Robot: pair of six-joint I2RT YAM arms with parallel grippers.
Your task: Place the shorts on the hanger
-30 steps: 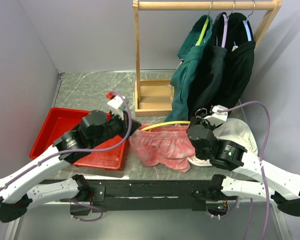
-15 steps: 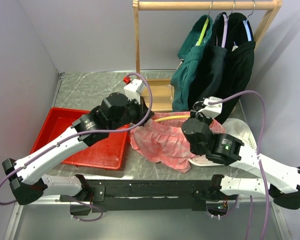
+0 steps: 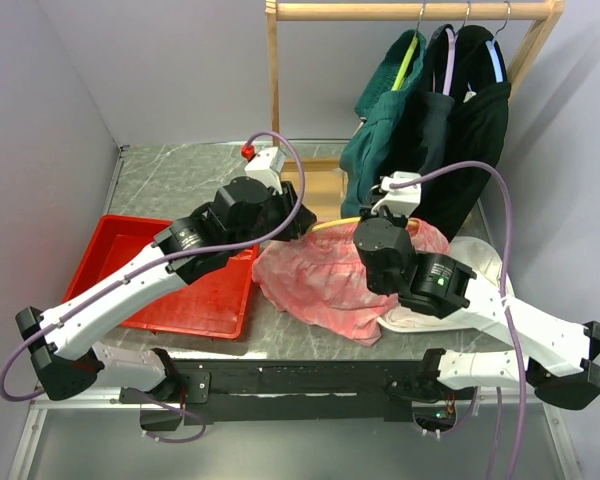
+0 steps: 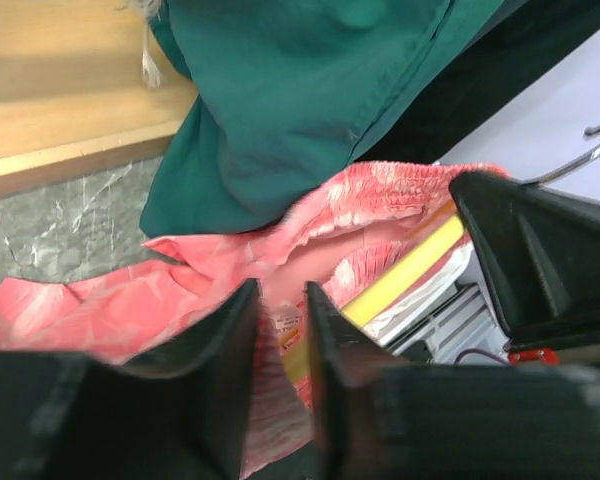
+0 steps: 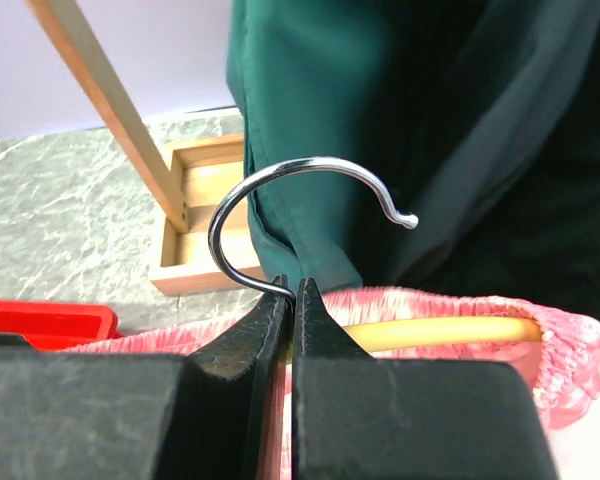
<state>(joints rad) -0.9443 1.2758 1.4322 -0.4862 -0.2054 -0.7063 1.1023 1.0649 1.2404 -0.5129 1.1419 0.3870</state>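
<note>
The salmon-pink shorts (image 3: 325, 280) hang lifted off the table between my two arms. The yellow hanger (image 3: 332, 223) runs inside their gathered waistband; its bar shows in the right wrist view (image 5: 440, 332) and the left wrist view (image 4: 405, 275). My right gripper (image 5: 293, 290) is shut on the hanger at the base of its metal hook (image 5: 280, 190). My left gripper (image 4: 280, 300) is opening on the shorts' fabric (image 4: 180, 290) near a sewn-in label, at the left part of the waistband.
A wooden rack (image 3: 310, 190) stands behind, with dark green garments (image 3: 420, 140) on other hangers, close to both grippers. A red tray (image 3: 160, 275) lies at the left. A white cloth (image 3: 475, 270) lies under the right arm.
Both arms have risen and moved back toward the rack, lifting the hanger and the shorts off the table. The shorts now hang more bunched up.
</note>
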